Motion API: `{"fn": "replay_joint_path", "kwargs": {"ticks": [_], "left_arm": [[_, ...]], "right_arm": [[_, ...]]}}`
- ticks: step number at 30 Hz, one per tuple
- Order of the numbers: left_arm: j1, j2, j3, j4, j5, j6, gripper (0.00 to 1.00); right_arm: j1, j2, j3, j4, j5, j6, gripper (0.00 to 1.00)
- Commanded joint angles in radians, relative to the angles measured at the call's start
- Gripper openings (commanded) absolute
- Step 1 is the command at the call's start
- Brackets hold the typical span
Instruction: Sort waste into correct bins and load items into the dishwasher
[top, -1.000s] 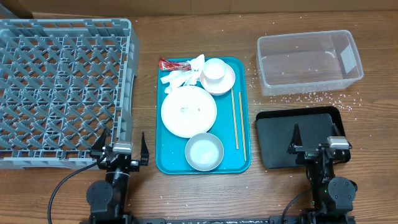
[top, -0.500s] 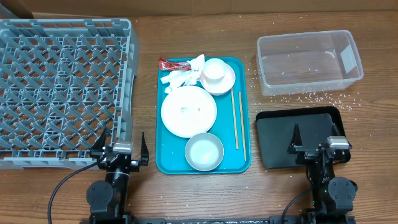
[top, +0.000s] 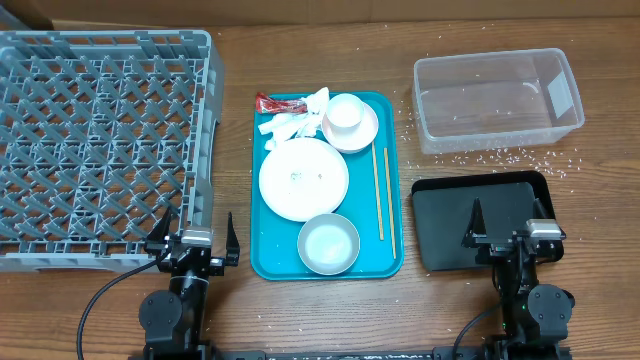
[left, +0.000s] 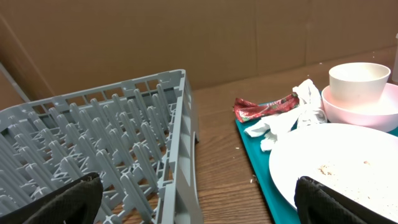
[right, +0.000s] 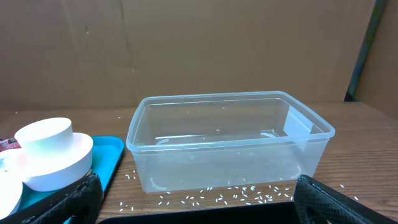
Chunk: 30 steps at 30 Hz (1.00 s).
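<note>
- Two sets of fingers, neither holding anything. The left fingers (top: 231, 238) stand spread wide at the counter's near edge, just beside the near right corner of the grey dish rack (top: 100, 140). The right fingers (top: 476, 225) are spread as wide above the near end of the black tray (top: 450, 215).
- Each arm sits on its own side, which I judge suits a split of work: left toward the rack, right toward the bins.
- Between them, at mid-counter, the teal tray (top: 392, 262) carries what is to be sorted.
  - A round bowl (top: 328, 243) lies at its near end, with the wide plate (top: 303, 178), flecked with crumbs, behind it.
  - A small cup (top: 344, 112) stands in a pale-pink bowl (top: 366, 132) toward the tray's far right corner.
  - Crumpled napkins (top: 292, 122) and a red wrapper (top: 275, 102) lie at the tray's far left corner.
  - Two chopsticks (top: 380, 195) lie along its right side.
- The clear tub (top: 498, 100) sits toward the counter's far right corner with only a few grains inside.
- Rice grains (top: 500, 155) are scattered on the counter between the tub and the black tray.
- The rack holds nothing, so the task looks not yet begun.
</note>
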Motion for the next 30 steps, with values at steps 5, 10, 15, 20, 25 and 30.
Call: {"fn": "replay_joint_path", "kwargs": {"ticks": [5, 10, 15, 20, 25, 30], "left_arm": [[0.005, -0.012, -0.004, 0.000, 0.019, -0.018, 1.00], [0.005, -0.012, -0.004, 0.000, 0.019, -0.018, 1.00], [0.005, -0.012, -0.004, 0.000, 0.019, -0.018, 1.00], [0.005, -0.012, -0.004, 0.000, 0.019, -0.018, 1.00], [0.005, -0.012, -0.004, 0.000, 0.019, -0.018, 1.00], [0.005, -0.012, -0.004, -0.003, -0.016, -0.014, 1.00]], "right_arm": [[-0.003, -0.012, -0.010, 0.004, 0.006, -0.001, 1.00], [-0.003, -0.012, -0.010, 0.004, 0.006, 0.000, 1.00], [-0.003, -0.012, -0.010, 0.004, 0.006, 0.000, 1.00], [-0.003, -0.012, -0.010, 0.004, 0.006, 0.000, 1.00], [-0.003, -0.012, -0.010, 0.004, 0.006, 0.000, 1.00], [-0.003, -0.012, -0.010, 0.004, 0.006, 0.000, 1.00]]}}
